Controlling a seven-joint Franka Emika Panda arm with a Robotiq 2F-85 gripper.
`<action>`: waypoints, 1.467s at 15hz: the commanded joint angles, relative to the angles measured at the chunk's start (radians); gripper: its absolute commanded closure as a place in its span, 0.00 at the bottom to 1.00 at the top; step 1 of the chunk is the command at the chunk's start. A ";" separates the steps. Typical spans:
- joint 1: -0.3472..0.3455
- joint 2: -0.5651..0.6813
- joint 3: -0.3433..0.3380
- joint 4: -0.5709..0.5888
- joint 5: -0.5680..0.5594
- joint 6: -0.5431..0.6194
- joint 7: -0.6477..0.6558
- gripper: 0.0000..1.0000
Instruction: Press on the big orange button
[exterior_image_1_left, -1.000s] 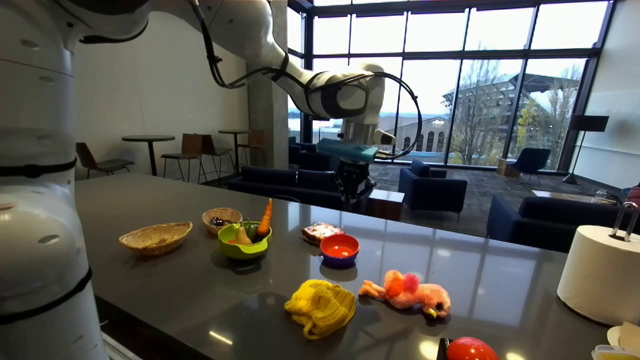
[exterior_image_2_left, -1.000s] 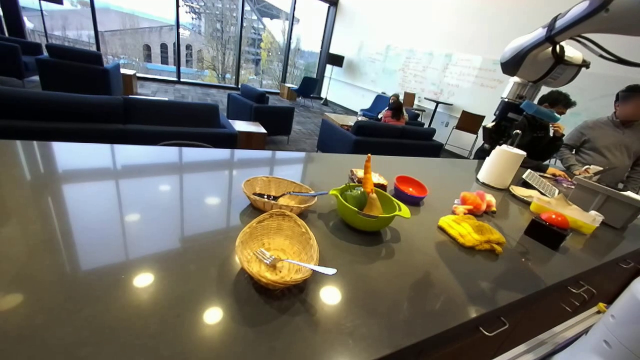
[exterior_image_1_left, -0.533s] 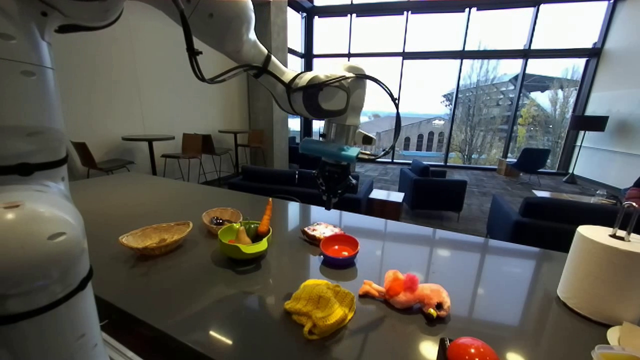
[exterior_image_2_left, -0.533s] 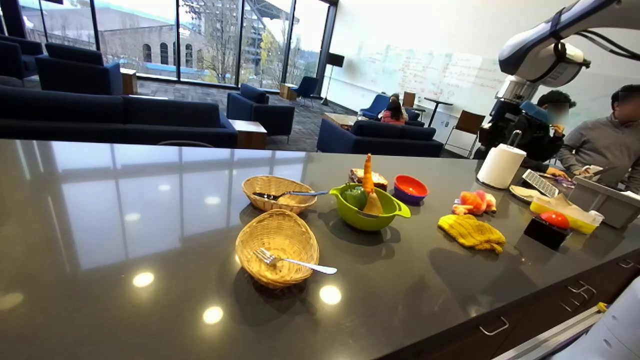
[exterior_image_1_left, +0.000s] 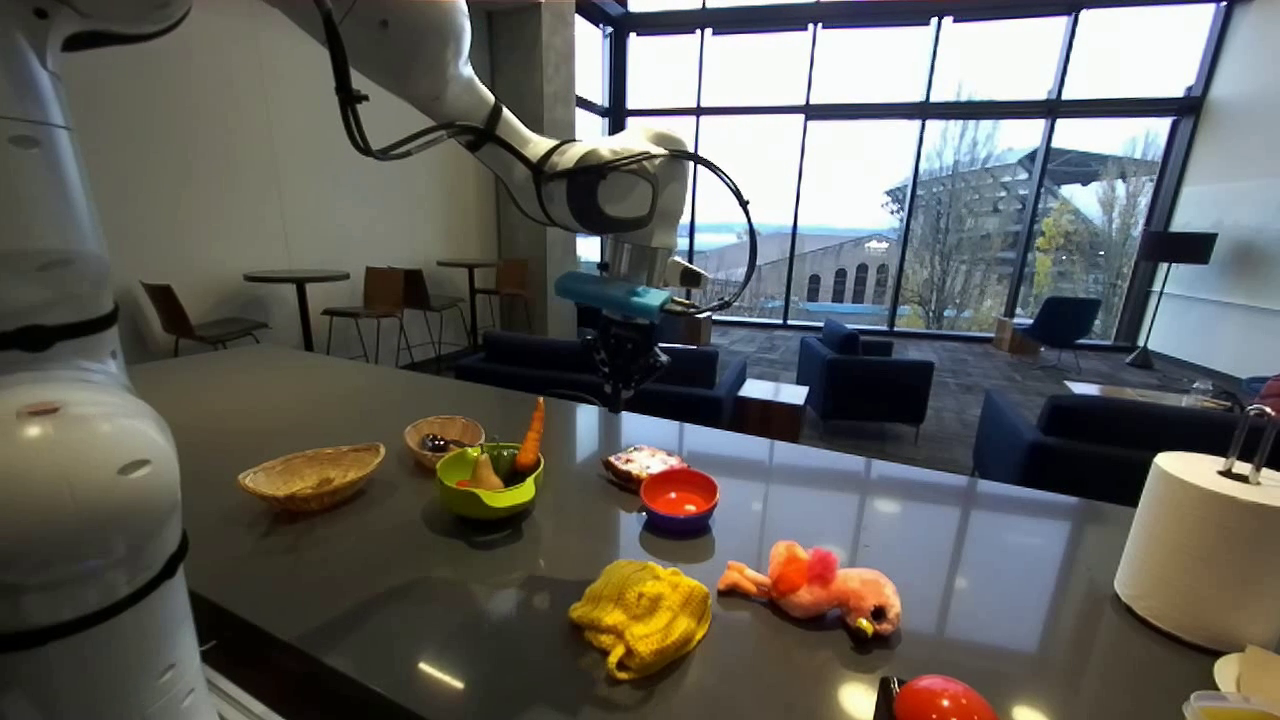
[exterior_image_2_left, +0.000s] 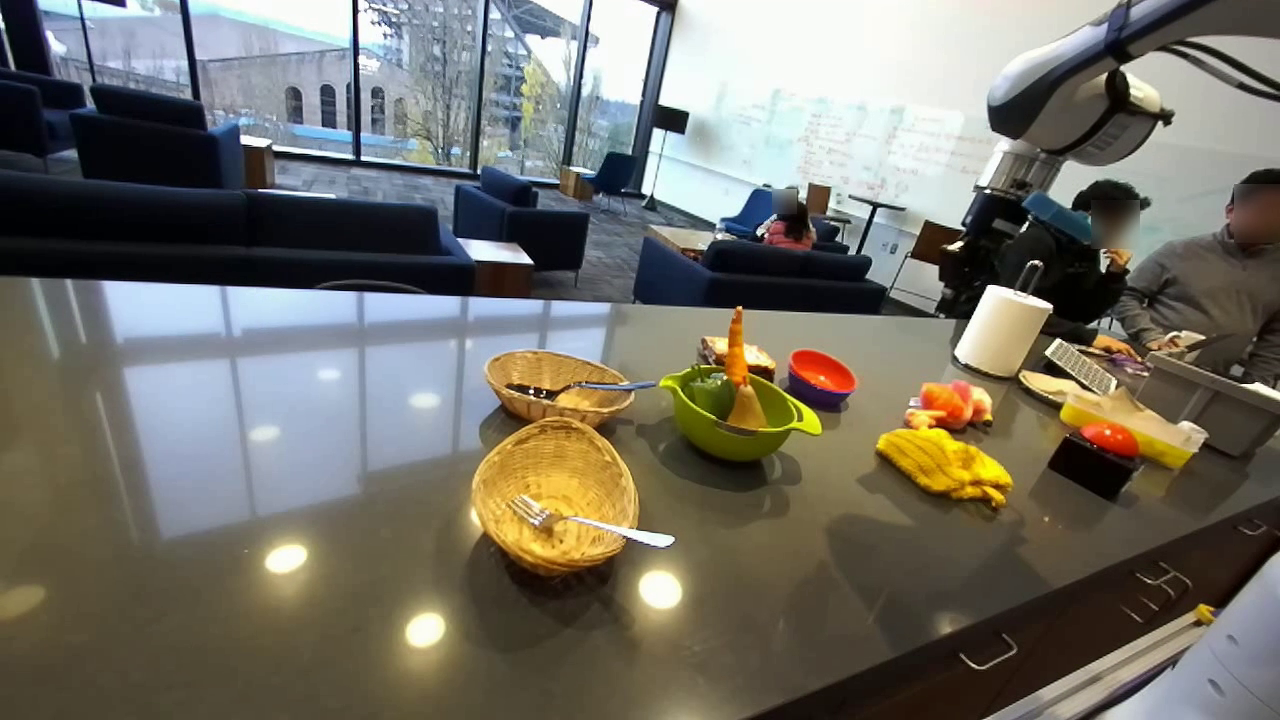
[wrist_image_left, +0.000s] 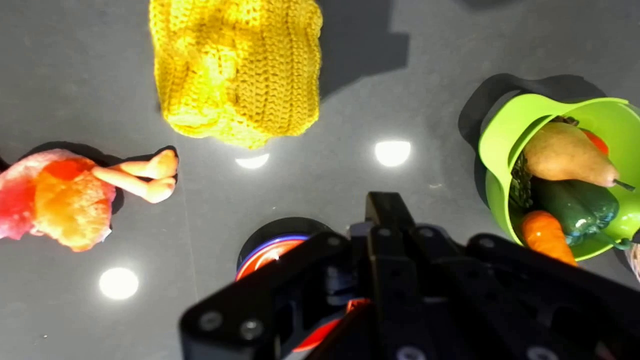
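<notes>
On the gray counter (exterior_image_2_left: 760, 640), a lime-green bowl (exterior_image_2_left: 705, 430) holds a carrot (exterior_image_2_left: 737, 350), a pear (wrist_image_left: 570, 152) and a green bell pepper (wrist_image_left: 580, 205); near it, a fork (exterior_image_2_left: 640, 537) lies in a wicker basket (exterior_image_2_left: 560, 455). A plush bird (exterior_image_2_left: 950, 405) lies between the red-and-purple bowl (exterior_image_2_left: 820, 372) and the big orange button (exterior_image_2_left: 1110, 438), with a yellow knitted cloth (wrist_image_left: 240, 75) just beside the bird. A paper towel roll (exterior_image_2_left: 1002, 333) stands upright. The gripper (wrist_image_left: 383, 200) hangs above the counter, apart from everything on it, its jaws drawn together at the tips; in the wrist view it hides part of the red-and-purple bowl. Well apart from the gripper, the button sits on a black box (exterior_image_2_left: 1095, 470), its round dome (exterior_image_1_left: 943, 697) facing up, axis upright, cut off by the lower edge in an exterior view
</notes>
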 joint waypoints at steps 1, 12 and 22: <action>0.025 -0.071 0.010 -0.041 -0.015 -0.023 0.097 1.00; 0.059 -0.165 0.017 -0.107 -0.107 0.009 0.080 1.00; 0.061 -0.140 0.009 -0.082 -0.106 -0.008 0.078 0.74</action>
